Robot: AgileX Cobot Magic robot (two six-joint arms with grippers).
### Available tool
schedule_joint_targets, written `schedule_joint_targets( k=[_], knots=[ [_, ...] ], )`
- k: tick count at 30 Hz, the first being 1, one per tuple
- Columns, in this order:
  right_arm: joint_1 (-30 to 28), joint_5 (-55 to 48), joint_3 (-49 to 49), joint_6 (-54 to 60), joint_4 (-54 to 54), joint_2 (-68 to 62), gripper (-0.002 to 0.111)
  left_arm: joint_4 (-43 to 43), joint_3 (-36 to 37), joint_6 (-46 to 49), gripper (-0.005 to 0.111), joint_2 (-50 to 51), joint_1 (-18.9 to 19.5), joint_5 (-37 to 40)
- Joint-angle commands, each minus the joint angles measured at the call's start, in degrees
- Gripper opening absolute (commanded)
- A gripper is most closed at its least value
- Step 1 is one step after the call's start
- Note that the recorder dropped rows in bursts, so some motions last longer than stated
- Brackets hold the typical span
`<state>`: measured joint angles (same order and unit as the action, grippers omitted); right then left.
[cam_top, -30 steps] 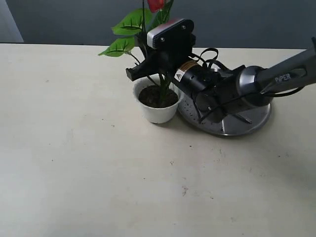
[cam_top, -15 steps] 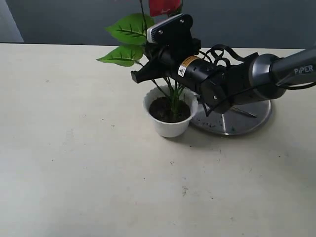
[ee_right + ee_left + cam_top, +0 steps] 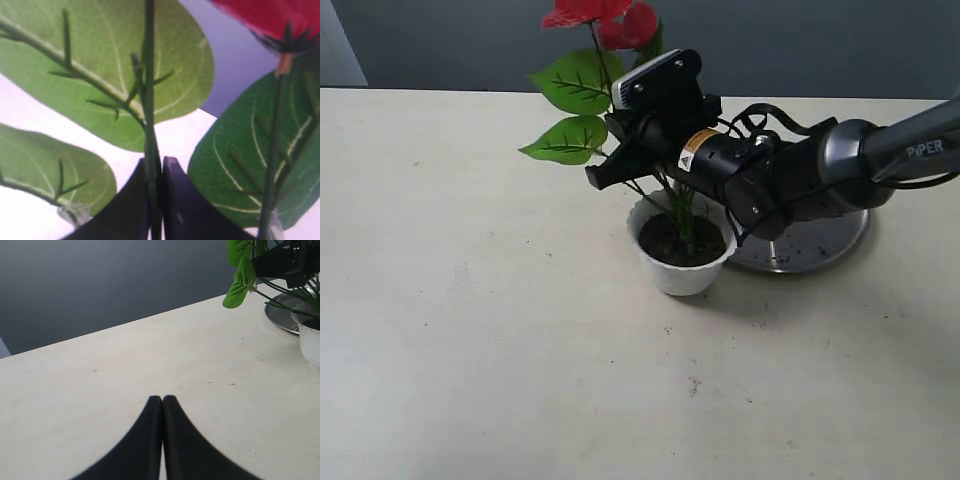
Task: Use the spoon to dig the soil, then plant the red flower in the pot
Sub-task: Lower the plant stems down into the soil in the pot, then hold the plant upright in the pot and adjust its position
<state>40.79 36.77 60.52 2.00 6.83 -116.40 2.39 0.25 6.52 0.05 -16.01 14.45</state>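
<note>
a: right gripper (image 3: 156, 172) status?
b: clamped on a stem of the flower (image 3: 588, 14). the flower's base stands in the soil (image 3: 670, 243) of the pot (image 3: 682, 275), just beside the plate (image 3: 820, 245).
a: left gripper (image 3: 162, 405)?
b: closed, empty, over the table (image 3: 75, 390).
</note>
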Motion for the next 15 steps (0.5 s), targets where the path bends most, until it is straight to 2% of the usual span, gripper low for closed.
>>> schedule_joint_targets(
  k=[1, 15],
  knots=[
    [0.0, -0.2, -0.9, -0.7, 0.6, -0.4, -0.001, -0.1, -0.2, -0.1, 0.000, -0.1, -0.2, -0.7],
    [2.7, 6.4, -0.9, -0.5, 0.2, -0.4, -0.001, -0.1, -0.2, -0.1, 0.000, -0.1, -0.2, -0.7]
  ],
)
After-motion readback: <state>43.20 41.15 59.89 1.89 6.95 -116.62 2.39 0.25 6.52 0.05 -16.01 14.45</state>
